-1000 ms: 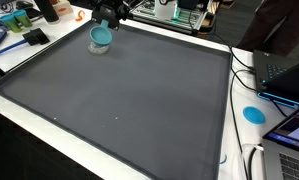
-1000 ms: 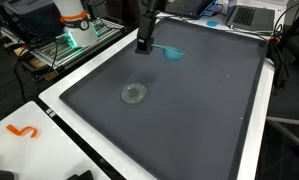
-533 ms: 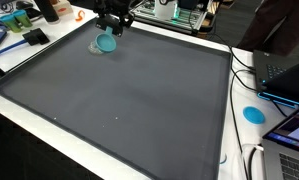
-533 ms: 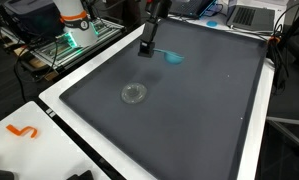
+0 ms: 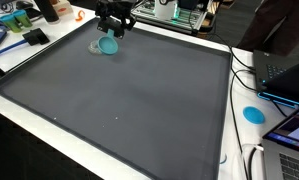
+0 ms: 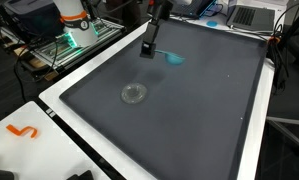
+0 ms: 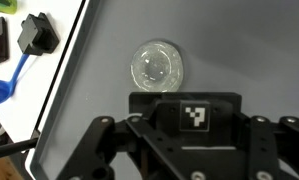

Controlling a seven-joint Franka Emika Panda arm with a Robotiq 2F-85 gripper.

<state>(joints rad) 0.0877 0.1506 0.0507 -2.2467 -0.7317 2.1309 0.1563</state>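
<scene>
A white table (image 5: 237,125) carries a large dark grey mat (image 5: 129,100). In an exterior view the black tool (image 5: 112,34) hangs over the mat's far left corner, its tips right at a tilted teal cup (image 5: 107,46); it is clenched on the cup, holding it clear of the mat. A clear round plastic dish (image 6: 134,93) lies on the mat nearer, well apart from the cup, and in the wrist view a black-and-white square pattern tag (image 7: 195,115) sits on the tool's body.
</scene>
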